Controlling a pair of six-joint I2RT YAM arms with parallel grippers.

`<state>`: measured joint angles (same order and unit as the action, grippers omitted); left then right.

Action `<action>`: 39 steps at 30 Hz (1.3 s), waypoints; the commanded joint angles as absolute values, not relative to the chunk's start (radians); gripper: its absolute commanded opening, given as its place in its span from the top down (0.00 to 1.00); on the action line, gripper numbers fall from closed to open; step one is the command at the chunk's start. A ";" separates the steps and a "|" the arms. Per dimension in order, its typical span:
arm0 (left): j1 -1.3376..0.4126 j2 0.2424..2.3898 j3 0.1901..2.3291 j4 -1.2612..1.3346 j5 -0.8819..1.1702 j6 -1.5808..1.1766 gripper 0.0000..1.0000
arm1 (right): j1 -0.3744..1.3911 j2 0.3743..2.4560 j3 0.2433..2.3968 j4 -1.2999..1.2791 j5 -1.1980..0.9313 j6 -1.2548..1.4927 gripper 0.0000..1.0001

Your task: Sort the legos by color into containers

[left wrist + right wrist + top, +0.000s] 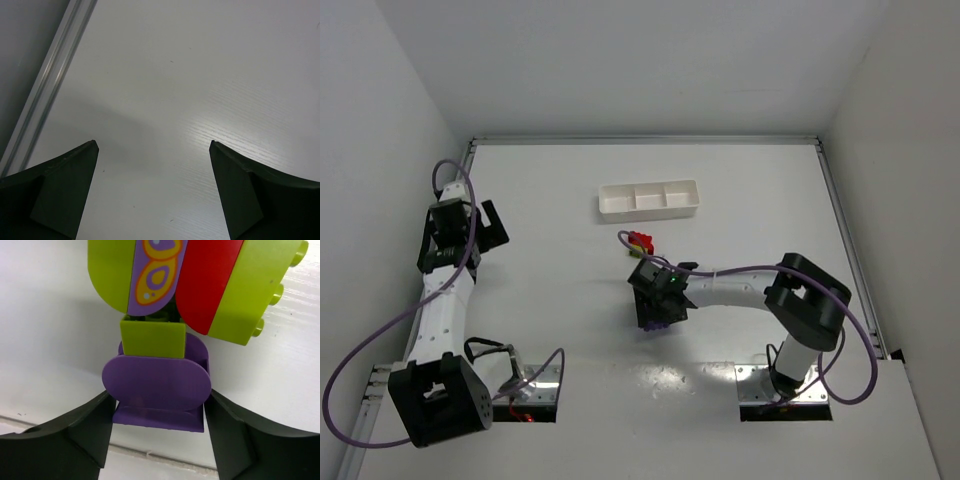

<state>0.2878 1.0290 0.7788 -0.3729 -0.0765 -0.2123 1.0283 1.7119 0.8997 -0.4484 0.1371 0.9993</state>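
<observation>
A purple lego (156, 382) sits between my right gripper's (157, 396) fingers, which press on both of its sides. Just beyond it lies a cluster of lime green (252, 287), red (207, 280) and butterfly-printed purple (155, 272) legos, with a small lime brick (152, 338) touching the purple one. In the top view the right gripper (646, 260) is at the lego pile (642, 241), just in front of the white three-compartment tray (649, 213), whose compartments look empty. My left gripper (492, 226) is open and empty at the far left, over bare table in the left wrist view (152, 146).
A metal rail (47, 85) runs along the table's left edge beside the left gripper. White walls close in the table at the back and both sides. Purple cables loop along both arms.
</observation>
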 commanded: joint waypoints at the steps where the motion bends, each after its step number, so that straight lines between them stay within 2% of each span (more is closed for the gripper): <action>1: 0.291 1.008 0.793 -0.367 -0.077 -0.230 0.00 | 1.026 1.729 0.879 -0.423 0.181 1.035 0.37; 2: 0.291 1.008 0.793 -0.367 -0.077 -0.221 0.00 | 1.026 1.729 0.879 -0.423 0.181 1.019 0.43; 3: 0.291 1.008 0.782 -0.367 -0.065 -0.200 0.00 | 1.026 1.706 0.879 -0.411 0.181 0.987 0.55; 5: 0.291 0.996 0.773 -0.367 -0.016 -0.173 0.00 | 1.035 1.668 0.855 -0.399 0.196 0.939 0.69; 6: 0.291 0.965 0.761 -0.367 0.010 -0.144 0.00 | 1.035 1.643 0.841 -0.387 0.224 0.881 0.80; 8: 0.291 0.936 0.727 -0.367 0.124 -0.091 0.00 | 1.045 1.559 0.825 -0.376 0.244 0.777 0.92; 9: 0.291 0.919 0.727 -0.367 0.170 -0.091 0.00 | 1.045 1.530 0.825 -0.365 0.256 0.734 0.92; 10: 0.291 0.902 0.715 -0.367 0.222 -0.053 0.00 | 1.045 1.499 0.810 -0.365 0.265 0.697 0.99; 13: 0.291 0.861 0.715 -0.402 0.485 0.010 0.00 | 1.045 1.363 0.790 -0.356 0.275 0.529 1.00; 17: 0.270 0.873 0.773 -0.466 0.684 0.064 0.03 | 1.020 1.273 0.790 -0.356 0.222 0.323 1.00; 22: 0.189 1.018 0.951 -0.575 0.836 0.173 0.03 | 0.986 1.171 0.801 -0.330 0.143 -0.111 1.00; 27: 0.108 1.238 1.087 -0.650 1.018 0.177 0.03 | 0.977 1.049 0.677 -0.169 0.097 -0.428 1.00; 33: -0.063 1.374 1.196 -0.638 1.037 0.140 0.03 | 0.957 1.051 0.670 -0.072 0.043 -0.600 1.00; 36: -0.104 1.436 1.250 -0.638 1.058 0.140 0.03 | 0.957 1.120 0.670 0.027 0.064 -0.643 1.00; 39: -0.158 1.529 1.310 -0.638 1.094 0.130 0.05 | 0.939 1.237 0.768 0.080 0.084 -0.652 1.00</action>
<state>-0.1181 1.4742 1.2366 -0.6479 1.0157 0.1368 0.9543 1.1477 0.6716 -0.0593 0.0772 -0.5766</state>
